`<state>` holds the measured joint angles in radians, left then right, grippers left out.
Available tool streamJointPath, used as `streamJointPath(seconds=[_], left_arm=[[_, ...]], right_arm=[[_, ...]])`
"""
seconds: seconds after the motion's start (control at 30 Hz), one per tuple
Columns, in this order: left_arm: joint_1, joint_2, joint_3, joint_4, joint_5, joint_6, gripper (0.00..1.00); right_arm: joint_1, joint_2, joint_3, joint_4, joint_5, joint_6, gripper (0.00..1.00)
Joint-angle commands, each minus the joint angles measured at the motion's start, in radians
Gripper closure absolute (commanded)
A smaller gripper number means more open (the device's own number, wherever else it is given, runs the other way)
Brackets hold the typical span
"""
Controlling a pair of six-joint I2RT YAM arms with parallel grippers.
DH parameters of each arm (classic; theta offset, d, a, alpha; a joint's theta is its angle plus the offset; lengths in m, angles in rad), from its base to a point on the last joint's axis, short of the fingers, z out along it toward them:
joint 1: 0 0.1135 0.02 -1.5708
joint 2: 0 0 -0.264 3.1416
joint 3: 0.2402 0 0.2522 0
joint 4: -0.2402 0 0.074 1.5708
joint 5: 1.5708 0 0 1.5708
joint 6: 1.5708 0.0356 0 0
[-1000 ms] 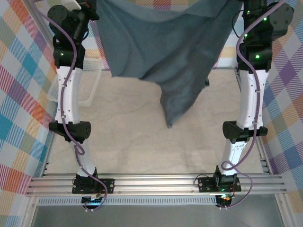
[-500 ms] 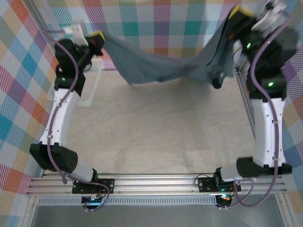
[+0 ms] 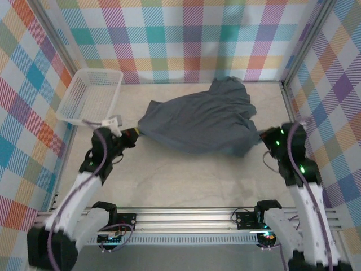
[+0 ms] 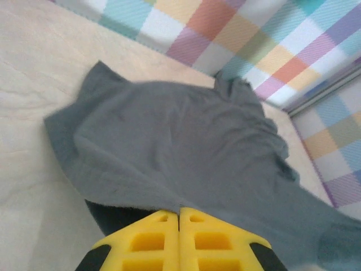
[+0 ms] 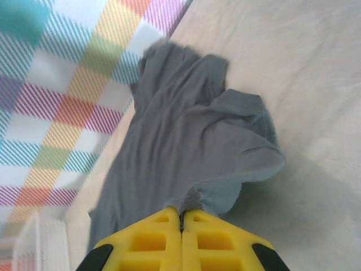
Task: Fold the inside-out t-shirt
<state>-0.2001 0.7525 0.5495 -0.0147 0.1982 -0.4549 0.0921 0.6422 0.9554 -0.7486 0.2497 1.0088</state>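
While the wrinkled slate blue-grey cloth t-shirt (image 3: 197, 121) is being lowered onto the beige table (image 3: 169, 175), the left gripper (image 3: 134, 133) clenches its nine-o'clock edge; the right gripper (image 3: 260, 136) clenches its four-o'clock corner.

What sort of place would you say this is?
Probably a robotics test cell: a beige table walled by colourful checked panels, a silver aluminium rail frame along its near edge, and two white robot arms bolted there.
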Motion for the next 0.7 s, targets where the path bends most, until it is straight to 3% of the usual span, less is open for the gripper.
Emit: streamJointPath(seconds=[0.0,0.03,0.1,0.13,0.17,0.3,0.43,0.53,0.67], left_arm=[[-0.016,-0.328,-0.061,-0.099,-0.136,-0.071,1.0],[-0.016,-0.388,-0.087,-0.111,-0.14,-0.073,0.94],[-0.018,-0.479,-0.122,-0.103,-0.112,-0.049,0.29],[-0.019,-0.481,-0.125,-0.102,-0.1,-0.033,0.08],[-0.019,-0.46,-0.12,-0.091,-0.077,-0.003,0.0],[-0.021,-0.219,-0.018,-0.007,0.034,0.082,0.0],[-0.025,0.064,0.118,0.002,-0.042,0.088,0.0],[-0.022,0.374,0.359,-0.249,-0.219,0.09,0.02],[0.001,0.766,0.647,-0.503,-0.263,0.094,0.05]], right_arm=[[0.0,-0.196,-0.038,-0.177,0.198,0.146,0.91],[0.0,-0.244,-0.053,-0.161,0.218,0.137,0.84],[0.0,-0.322,-0.119,-0.018,0.239,0.053,0.57],[-0.001,-0.332,-0.148,0.051,0.24,0.007,0.46],[0.0,-0.323,-0.16,0.118,0.241,-0.026,0.37],[0.0,-0.1,-0.079,0.283,0.104,-0.192,0.29],[-0.001,0.313,0.092,0.277,-0.181,-0.35,0.29],[0.006,0.689,0.303,0.167,-0.353,-0.477,0.31],[0.017,1.009,0.489,0.146,-0.287,-0.572,0.29]])
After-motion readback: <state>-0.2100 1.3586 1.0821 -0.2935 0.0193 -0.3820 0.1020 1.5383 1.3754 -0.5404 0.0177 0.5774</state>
